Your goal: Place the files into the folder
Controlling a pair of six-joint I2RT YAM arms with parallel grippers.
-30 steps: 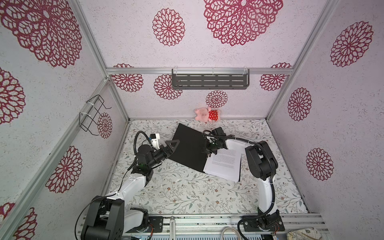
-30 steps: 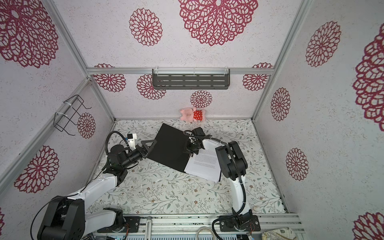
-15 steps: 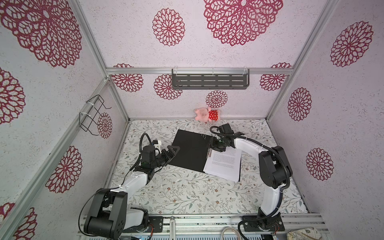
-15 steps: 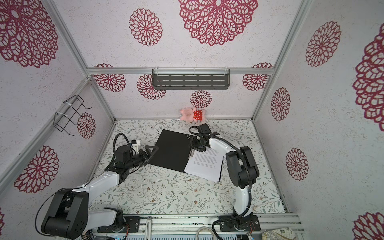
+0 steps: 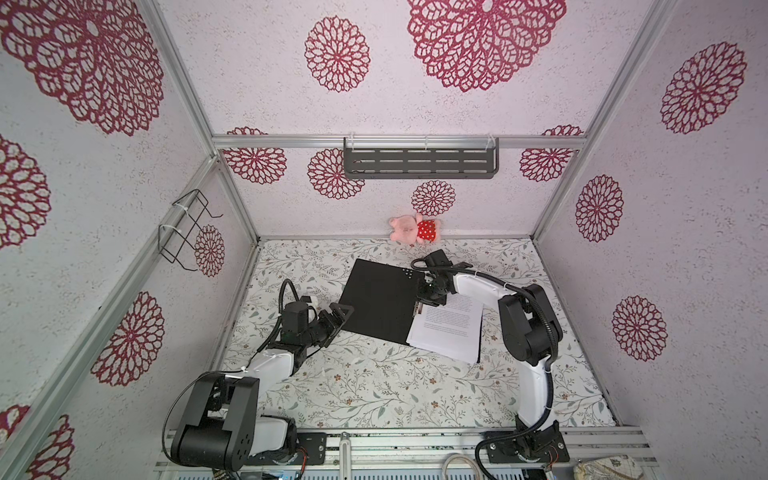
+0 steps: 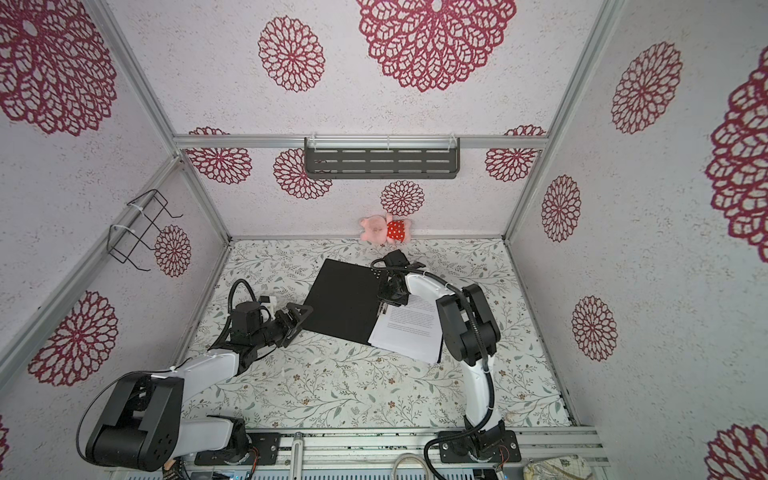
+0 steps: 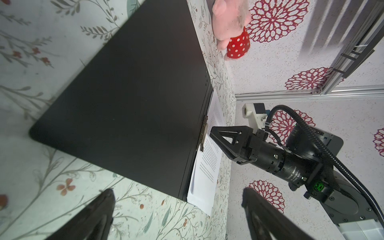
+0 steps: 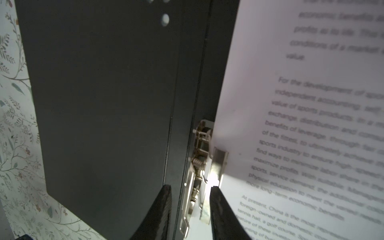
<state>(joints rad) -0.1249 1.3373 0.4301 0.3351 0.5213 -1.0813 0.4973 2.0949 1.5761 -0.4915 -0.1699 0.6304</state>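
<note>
Open folder (image 5: pixel 380 301), spine (image 5: pixel 412 324) running front-to-back, files (image 5: pixel 446 328) on right half

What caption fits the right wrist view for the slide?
Right pincer straddles the metal clip on the spine of the open folder, printed sheets alongside.

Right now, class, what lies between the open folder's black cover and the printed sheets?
The metal spine clip, seen in the right wrist view; the right gripper straddles it, jaws apart.

files (image 5: pixel 446 328) on folder (image 5: pixel 380 301), right side
</note>
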